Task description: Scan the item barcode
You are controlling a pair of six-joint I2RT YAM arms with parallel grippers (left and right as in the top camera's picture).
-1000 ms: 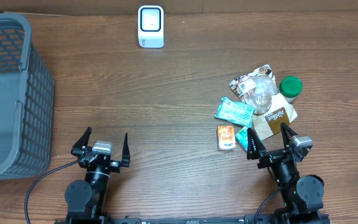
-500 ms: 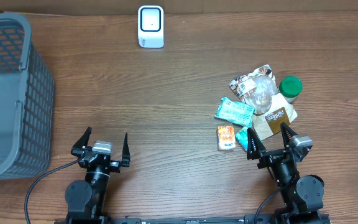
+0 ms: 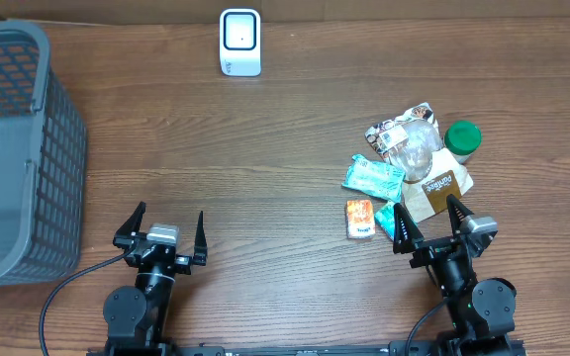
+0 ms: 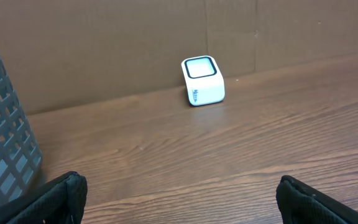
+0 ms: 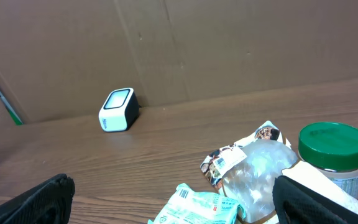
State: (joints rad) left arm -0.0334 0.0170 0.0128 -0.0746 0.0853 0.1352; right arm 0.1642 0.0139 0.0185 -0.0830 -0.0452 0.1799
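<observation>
A white barcode scanner [image 3: 239, 42] stands at the table's far edge, also visible in the left wrist view as the scanner [image 4: 202, 80] and in the right wrist view as the scanner [image 5: 117, 109]. Several items lie in a pile at the right: a teal packet [image 3: 372, 177], an orange packet [image 3: 360, 218], a clear bag with a printed label [image 3: 409, 136], a brown pouch [image 3: 437, 188] and a green-lidded jar [image 3: 462, 139]. My left gripper [image 3: 166, 229] is open at the front left, holding nothing. My right gripper [image 3: 429, 222] is open just in front of the pile, nothing between its fingers.
A grey mesh basket [image 3: 13, 148] fills the left side of the table. A brown cardboard wall [image 4: 135, 37] runs behind the scanner.
</observation>
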